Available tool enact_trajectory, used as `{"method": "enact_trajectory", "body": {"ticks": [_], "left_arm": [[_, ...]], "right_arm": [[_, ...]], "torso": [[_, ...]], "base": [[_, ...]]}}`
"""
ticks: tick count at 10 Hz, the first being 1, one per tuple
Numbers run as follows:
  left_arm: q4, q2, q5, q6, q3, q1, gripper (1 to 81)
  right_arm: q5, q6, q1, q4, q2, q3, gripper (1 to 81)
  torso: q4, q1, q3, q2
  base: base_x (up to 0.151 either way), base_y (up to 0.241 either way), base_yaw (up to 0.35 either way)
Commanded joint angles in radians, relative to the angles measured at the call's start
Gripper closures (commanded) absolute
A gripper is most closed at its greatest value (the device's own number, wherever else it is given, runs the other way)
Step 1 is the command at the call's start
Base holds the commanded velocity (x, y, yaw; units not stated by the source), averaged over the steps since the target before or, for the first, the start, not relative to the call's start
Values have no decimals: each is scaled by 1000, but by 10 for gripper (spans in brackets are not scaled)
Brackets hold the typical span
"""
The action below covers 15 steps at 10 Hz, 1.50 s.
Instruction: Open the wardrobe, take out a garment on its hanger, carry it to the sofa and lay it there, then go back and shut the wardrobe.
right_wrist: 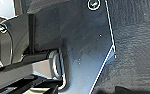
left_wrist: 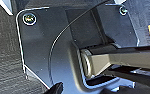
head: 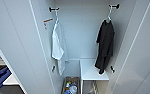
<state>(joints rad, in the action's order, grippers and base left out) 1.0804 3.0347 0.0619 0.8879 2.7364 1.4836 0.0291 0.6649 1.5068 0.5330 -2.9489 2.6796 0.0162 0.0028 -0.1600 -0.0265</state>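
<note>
While wardrobe (head: 21,50) stands open: one black garment (head: 105,47), one white top (head: 58,47), each on own hanger; fingers' state unclear.

We find a home setting, likely a bedroom: an open white wardrobe (head: 83,35) holds a black shirt (head: 105,46) and a white top (head: 58,47) on hangers, with a basket (head: 71,86) of items below.

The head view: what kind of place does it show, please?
Probably a bedroom or dressing corner of a home. The white wardrobe stands open, a black garment and a white top hang inside on hooks, and a basket of small items sits on its floor.
</note>
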Motion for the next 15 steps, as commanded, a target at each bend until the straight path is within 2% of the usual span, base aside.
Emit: {"method": "enact_trajectory", "body": {"ticks": [1, 3, 4, 5, 7, 8, 10, 15], "left_arm": [[-1, 9, -44, 0, -4, -16, 10], [-2, 13, -42, 0, -4, -9, 10], [-2, 17, -42, -3, -6, -7, 10], [-2, 18, -34, -3, -6, -7, 10], [1, 8, -27, -6, -6, -7, 10], [7, -3, 8, -7, -6, -6, 10], [6, -36, 127, -7, -6, 5, 10], [7, -31, 125, -10, -1, 24, 10]], "right_arm": [[-30, -442, -38, -462, 0, -46, 10], [-81, -724, -56, -710, 2, -69, 10], [-96, -843, -64, -823, 0, -78, 10], [-101, -889, -67, -886, -1, -81, 10], [-101, -890, -61, -901, -20, -72, 10], [-101, -893, -58, -889, -23, -70, 10], [-103, -918, -53, -866, -35, -67, 10], [-95, -921, -46, -861, -80, -9, 10]], "torso": [[0, 0, 0, 0], [0, 0, 0, 0], [0, 0, 0, 0], [0, 0, 0, 0], [0, 0, 0, 0], [0, 0, 0, 0], [0, 0, 0, 0], [0, 0, 0, 0]], "base": [[0, 0, 0], [0, 0, 0], [0, 0, 0], [0, 0, 0], [0, 0, 0], [0, 0, 0], [0, 0, 0], [0, 0, 0]]}}
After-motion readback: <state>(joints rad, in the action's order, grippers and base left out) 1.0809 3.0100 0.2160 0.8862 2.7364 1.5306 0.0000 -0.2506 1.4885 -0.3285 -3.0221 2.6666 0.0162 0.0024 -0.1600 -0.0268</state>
